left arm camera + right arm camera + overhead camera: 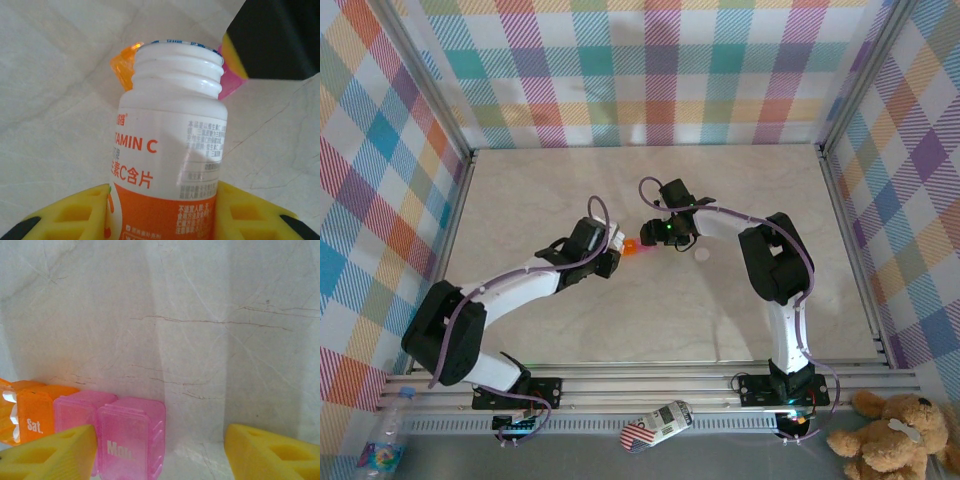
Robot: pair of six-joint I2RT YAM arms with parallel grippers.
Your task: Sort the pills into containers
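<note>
My left gripper (162, 200) is shut on a white vitamin C bottle (170, 150) with an orange label, its threaded mouth uncapped and tilted toward the containers (122, 65). The containers (125, 440) are a strip of joined boxes on the table: an orange one marked "Sat." and pink ones, the end one marked "Mon.". My right gripper (160, 440) stands open, its left finger (55, 455) in front of the pink boxes and bare table between the fingers. From above, both grippers (610, 255) (652, 234) meet at the orange box (631, 246). White pills show in the open orange box at the strip's left end.
A small white round thing (701, 254) lies on the marble table (570, 190) just right of my right gripper. Metal frame posts and plaid cloth walls close in three sides. A teddy bear (895, 435) and a water bottle (385, 440) lie beyond the near rail.
</note>
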